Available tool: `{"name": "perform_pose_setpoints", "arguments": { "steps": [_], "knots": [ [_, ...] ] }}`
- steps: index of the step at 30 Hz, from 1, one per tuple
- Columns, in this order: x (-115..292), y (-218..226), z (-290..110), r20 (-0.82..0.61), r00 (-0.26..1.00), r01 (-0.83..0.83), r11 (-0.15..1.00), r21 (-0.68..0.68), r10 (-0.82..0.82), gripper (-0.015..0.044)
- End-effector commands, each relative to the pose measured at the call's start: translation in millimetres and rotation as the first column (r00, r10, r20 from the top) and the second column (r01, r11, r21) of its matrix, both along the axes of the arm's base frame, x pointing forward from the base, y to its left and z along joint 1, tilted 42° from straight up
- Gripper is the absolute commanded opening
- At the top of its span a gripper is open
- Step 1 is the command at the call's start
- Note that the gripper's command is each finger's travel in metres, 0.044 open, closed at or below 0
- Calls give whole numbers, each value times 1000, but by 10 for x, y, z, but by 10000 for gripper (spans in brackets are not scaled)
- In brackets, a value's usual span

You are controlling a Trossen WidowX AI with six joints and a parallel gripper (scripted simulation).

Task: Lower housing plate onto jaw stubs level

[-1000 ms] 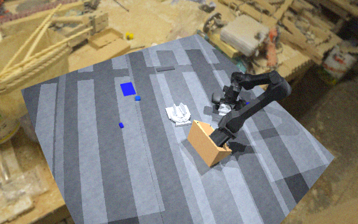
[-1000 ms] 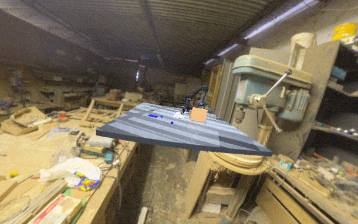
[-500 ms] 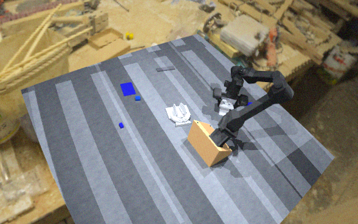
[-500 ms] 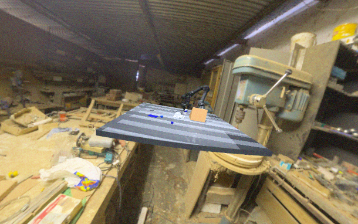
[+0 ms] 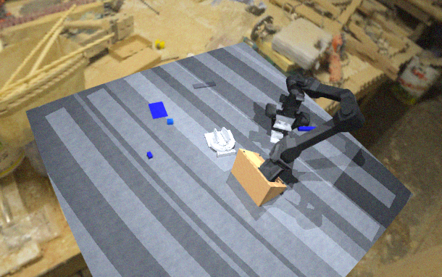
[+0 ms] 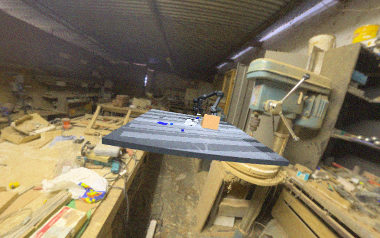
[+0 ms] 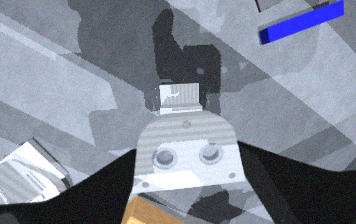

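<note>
The white housing plate with two round holes point(image 5: 282, 124) point(image 7: 190, 150) is gripped between the black fingers point(image 5: 286, 117), which are spread wide around it. It is held above the striped grey desk point(image 5: 119, 174) point(image 6: 174, 144) – well apart from the white jaw assembly point(image 5: 221, 141) point(image 6: 189, 122) point(image 7: 32, 172). Nearer the arm, a blue bar point(image 5: 306, 128) point(image 7: 302, 22) is seen; an open-topped orange box point(image 5: 250, 181) point(image 6: 210, 121) point(image 7: 150, 214) is placed just beside the assembly.
</note>
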State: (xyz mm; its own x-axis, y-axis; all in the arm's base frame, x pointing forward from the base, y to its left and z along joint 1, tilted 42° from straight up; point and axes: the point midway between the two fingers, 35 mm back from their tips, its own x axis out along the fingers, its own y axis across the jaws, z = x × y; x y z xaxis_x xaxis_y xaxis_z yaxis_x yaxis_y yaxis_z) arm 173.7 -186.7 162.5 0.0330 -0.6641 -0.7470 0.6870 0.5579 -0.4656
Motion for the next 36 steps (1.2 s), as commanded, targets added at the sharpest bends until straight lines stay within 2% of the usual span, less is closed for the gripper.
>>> {"name": "perform_pose_setpoints", "arguments": {
  "steps": [1,36],
  "knots": [
    [4,1,34,10,1000,3,1000,-7,-3,351],
    [554,685,-652,-100,984,-139,987,83,147,351]
  ]
}}
